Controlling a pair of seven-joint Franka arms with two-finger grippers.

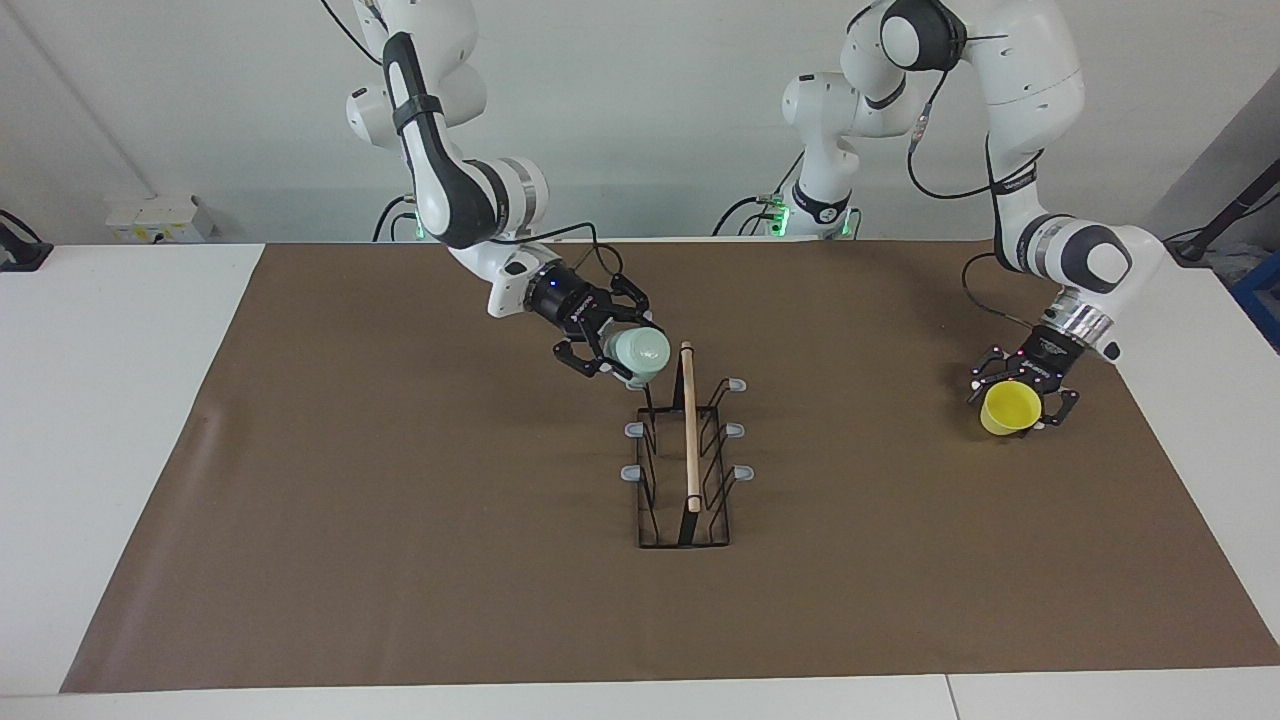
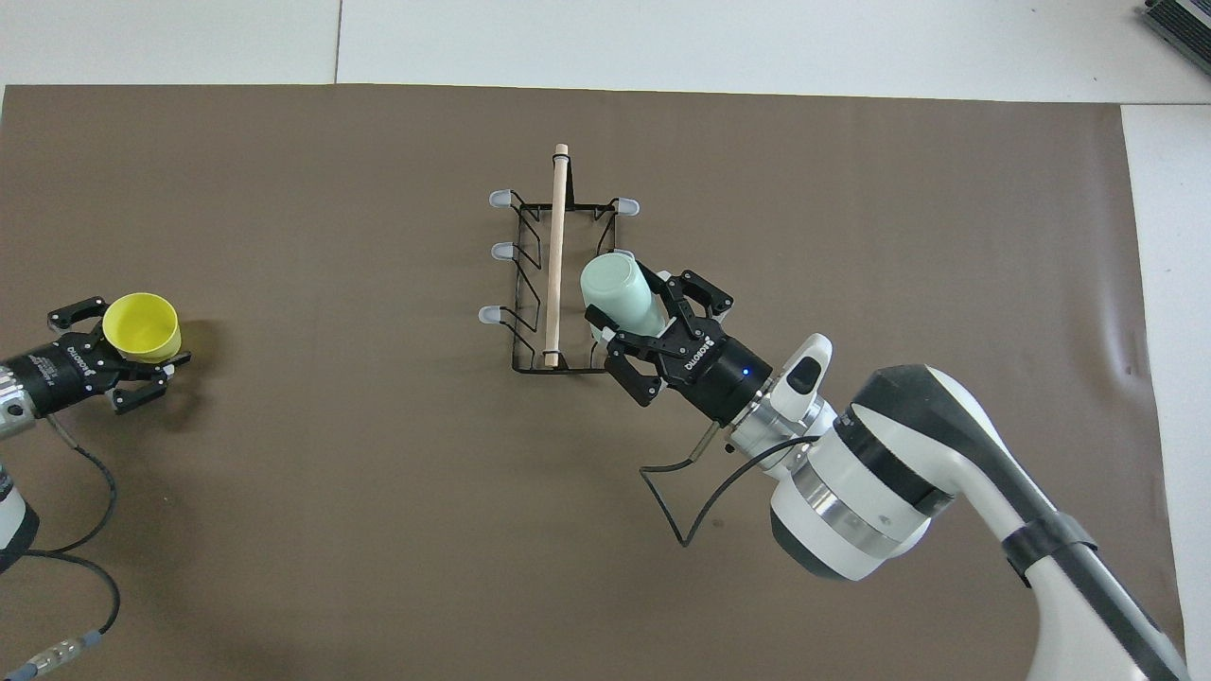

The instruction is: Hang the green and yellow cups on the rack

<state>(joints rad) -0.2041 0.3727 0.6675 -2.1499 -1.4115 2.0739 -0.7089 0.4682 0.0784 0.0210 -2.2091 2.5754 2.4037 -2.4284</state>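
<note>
Facing view
Right claw [image 1: 612, 345]: closed around the pale mint green tapered plastic cup [image 1: 640, 352], held tilted over the rack's end nearest the robots.
Rack [image 1: 686, 450]: black wire stand with light wooden rod and grey-tipped prongs, mid-tabletop on brown paper cover [image 1: 400, 520].
Left claw [image 1: 1020, 392]: fingers closing around the bright yellow tapered plastic cup [image 1: 1009, 409], mouth facing the camera, toward the left arm's end, well apart from the rack.

Overhead view
Right claw [image 2: 653, 331]: grips the green cup [image 2: 613, 291] on the rack's [image 2: 558, 274] right-arm side, over the prongs there.
Left claw [image 2: 118, 345]: closing on the yellow cup [image 2: 142, 326], open mouth showing.
Wooden rod [image 2: 556, 251]: bare along its length.
</note>
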